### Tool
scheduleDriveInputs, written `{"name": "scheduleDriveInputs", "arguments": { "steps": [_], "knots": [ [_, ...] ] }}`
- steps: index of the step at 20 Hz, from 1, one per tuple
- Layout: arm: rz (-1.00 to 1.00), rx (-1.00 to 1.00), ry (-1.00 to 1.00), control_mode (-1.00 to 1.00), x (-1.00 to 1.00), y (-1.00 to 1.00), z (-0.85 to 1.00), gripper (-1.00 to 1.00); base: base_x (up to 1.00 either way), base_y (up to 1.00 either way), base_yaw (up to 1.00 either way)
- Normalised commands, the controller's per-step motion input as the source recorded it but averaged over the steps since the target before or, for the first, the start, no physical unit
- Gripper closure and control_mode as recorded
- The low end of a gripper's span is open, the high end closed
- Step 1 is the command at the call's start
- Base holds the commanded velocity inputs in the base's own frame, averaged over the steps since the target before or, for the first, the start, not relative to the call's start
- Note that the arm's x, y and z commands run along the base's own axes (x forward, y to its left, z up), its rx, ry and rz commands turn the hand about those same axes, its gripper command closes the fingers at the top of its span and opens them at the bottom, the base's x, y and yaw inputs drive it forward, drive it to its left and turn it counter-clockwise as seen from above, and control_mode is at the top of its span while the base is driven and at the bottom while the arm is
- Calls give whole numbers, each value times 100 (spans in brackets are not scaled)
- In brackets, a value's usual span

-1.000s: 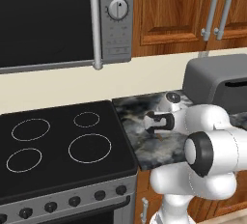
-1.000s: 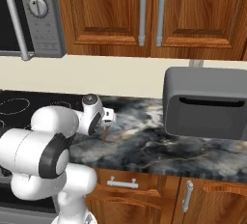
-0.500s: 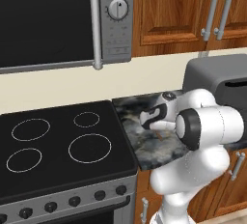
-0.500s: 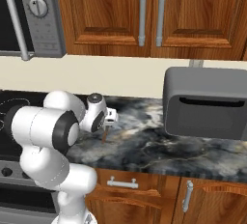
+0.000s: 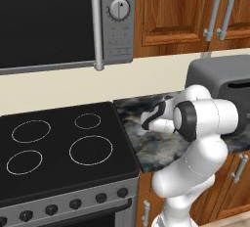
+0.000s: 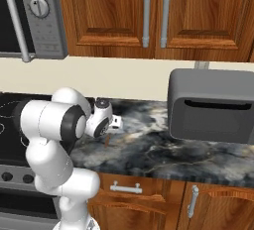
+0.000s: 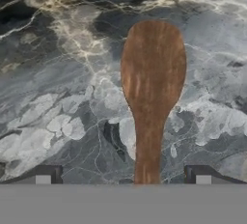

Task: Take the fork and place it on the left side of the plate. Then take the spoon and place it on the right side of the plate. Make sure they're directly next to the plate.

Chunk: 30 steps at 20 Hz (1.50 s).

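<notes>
Swung lower over the spoon (image 7: 152, 92) since a moment ago; gripper (image 7: 123, 175) wide apart, holding nothing; ready to grab.

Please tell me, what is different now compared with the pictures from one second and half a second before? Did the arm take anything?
The arm has folded: its big elbow joint rose in both base views and moved away from the cameras, and the gripper hangs open over the wooden spoon, whose handle runs between the finger tips. Nothing was grasped or released. The spoon lies flat on the marble counter. The toaster oven, stove and microwave stayed as they were.
</notes>
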Motion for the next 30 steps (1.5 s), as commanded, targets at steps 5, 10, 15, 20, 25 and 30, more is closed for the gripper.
{"name": "scheduleDriveInputs", "arguments": {
  "steps": [5,10,15,20,25,30],
  "knots": [
    [0,4,8,-100,31,0,-22,-100,0,0,0],
    [0,4,13,-100,22,-1,-37,-100,0,0,0],
    [0,0,15,-100,14,0,-53,-100,0,0,0],
    [0,0,10,-100,13,10,-58,-100,0,0,0],
    [0,0,7,-100,0,20,-68,-100,0,0,0],
    [0,0,1,-100,0,10,-70,-100,0,0,0]
  ]
}}
